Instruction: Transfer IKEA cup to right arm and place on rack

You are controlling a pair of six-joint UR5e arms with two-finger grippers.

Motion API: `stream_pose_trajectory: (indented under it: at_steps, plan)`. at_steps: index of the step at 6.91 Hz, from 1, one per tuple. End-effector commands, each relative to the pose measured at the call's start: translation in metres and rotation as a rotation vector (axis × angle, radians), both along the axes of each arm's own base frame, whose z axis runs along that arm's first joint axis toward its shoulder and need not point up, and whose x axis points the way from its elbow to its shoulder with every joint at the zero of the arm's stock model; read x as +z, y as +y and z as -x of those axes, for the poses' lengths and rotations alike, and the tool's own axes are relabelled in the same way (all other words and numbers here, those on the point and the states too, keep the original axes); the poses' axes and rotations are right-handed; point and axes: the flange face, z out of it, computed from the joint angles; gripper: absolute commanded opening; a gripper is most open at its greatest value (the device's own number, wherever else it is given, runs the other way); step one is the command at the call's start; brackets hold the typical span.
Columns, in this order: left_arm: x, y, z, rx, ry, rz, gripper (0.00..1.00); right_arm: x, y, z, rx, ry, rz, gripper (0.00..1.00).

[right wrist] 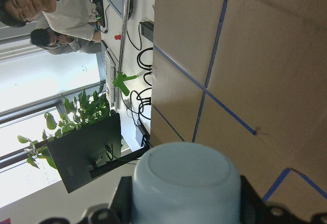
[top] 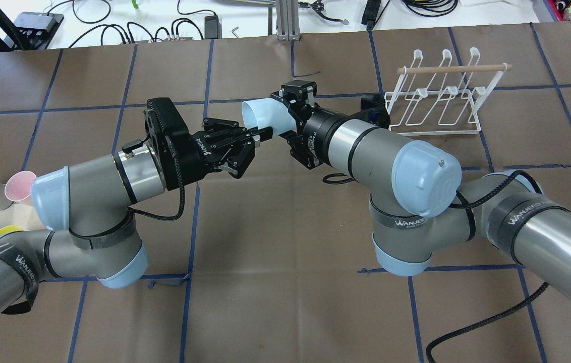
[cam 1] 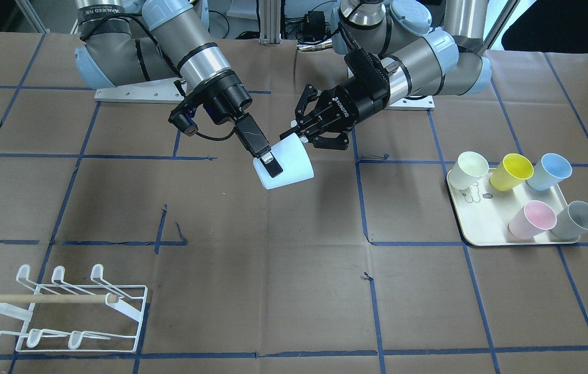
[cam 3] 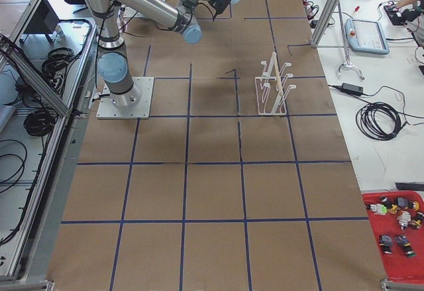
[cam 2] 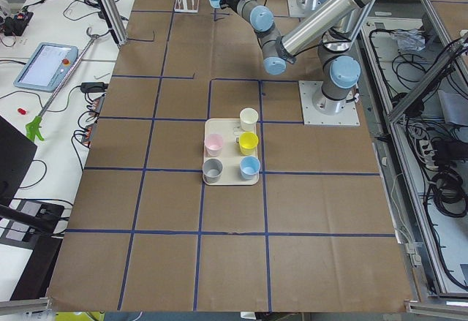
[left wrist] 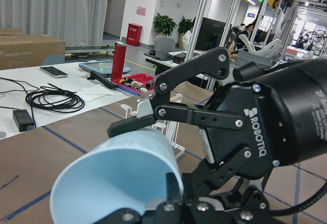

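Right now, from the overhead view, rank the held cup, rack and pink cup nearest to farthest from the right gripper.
1. Held cup: in the right gripper.
2. Rack: farther right.
3. Pink cup: far left edge.

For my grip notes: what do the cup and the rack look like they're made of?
The cup is probably plastic, matte pale blue: even colour, thin wall, soft sheen. The rack looks like white-coated metal wire, going by its thin bent rods with looped tips. Its dowel looks like bare light wood.
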Motion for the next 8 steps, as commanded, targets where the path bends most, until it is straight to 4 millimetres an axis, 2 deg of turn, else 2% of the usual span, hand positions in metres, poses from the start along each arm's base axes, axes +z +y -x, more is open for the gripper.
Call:
stream_pose_trajectory:
  at_steps: [1,2,4,5,6,8]
  plan:
    - [0.007,0.002,0.0,0.029,0.029,-0.044,0.71,0.0,0.0,0.0,0.003,-0.002,0.0,0.5]
    - [0.005,0.0,-0.001,0.039,0.039,-0.049,0.99,0.0,0.0,-0.001,0.007,-0.004,-0.002,0.49]
    - [0.008,-0.002,-0.009,0.114,0.034,-0.045,0.99,0.004,-0.005,-0.002,0.012,-0.003,0.015,0.41]
    - [0.009,-0.006,-0.021,0.148,0.033,-0.04,1.0,0.003,-0.017,0.0,0.005,-0.002,0.024,0.32]
    - [0.01,-0.013,-0.047,0.208,0.037,-0.038,1.0,-0.007,-0.032,0.003,-0.008,0.003,0.014,0.3]
    - [0.007,-0.03,-0.073,0.361,-0.006,-0.099,1.0,-0.006,-0.069,0.049,-0.06,0.086,0.12,0.28]
